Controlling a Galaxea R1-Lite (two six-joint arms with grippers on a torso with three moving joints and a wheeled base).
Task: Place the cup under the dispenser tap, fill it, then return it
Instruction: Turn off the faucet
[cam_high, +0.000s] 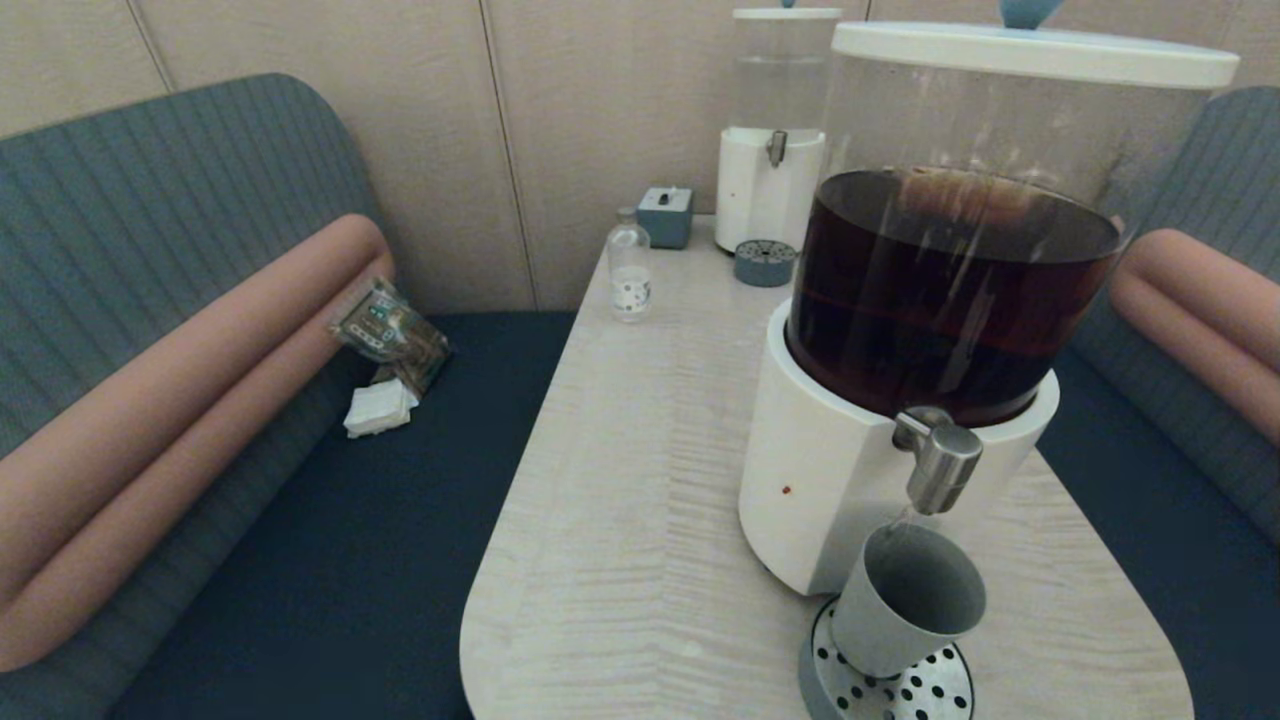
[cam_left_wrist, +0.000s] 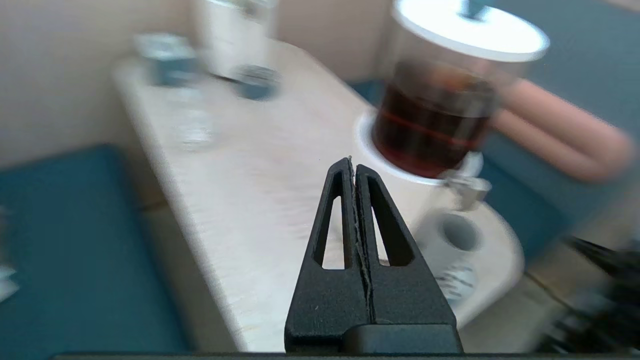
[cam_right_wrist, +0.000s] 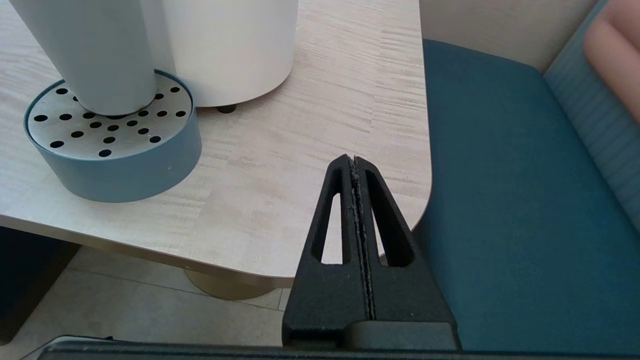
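- The cup (cam_high: 907, 600) stands upright on the perforated drip tray (cam_high: 925, 692), right below the dispenser tap (cam_high: 940, 462) and touching nothing else that can be seen.
- A thin thread of liquid seems to run from the tap's spout down toward the cup's rim; how full the cup is cannot be told.
- The dispenser (cam_high: 900, 400), with its white base and its clear tank of dark brown liquid, stands directly behind the cup on the table (cam_high: 620, 520).
- The left gripper (cam_left_wrist: 354, 165) hangs well apart from the cup, out beyond the side of the table; its jaws are pressed together with nothing between them, and the cup (cam_left_wrist: 452, 240) lies past their tips and off to one side.
- The right gripper (cam_right_wrist: 353, 161) sits low by the table's near corner, next to the blue seat (cam_right_wrist: 500, 200); its jaws are also closed and empty, and the cup (cam_right_wrist: 95, 55) on the drip tray (cam_right_wrist: 115, 150) stands clear of them.
- A small clear bottle (cam_high: 629, 265) and a second dispenser (cam_high: 772, 160) stand far behind the cup at the table's far end.
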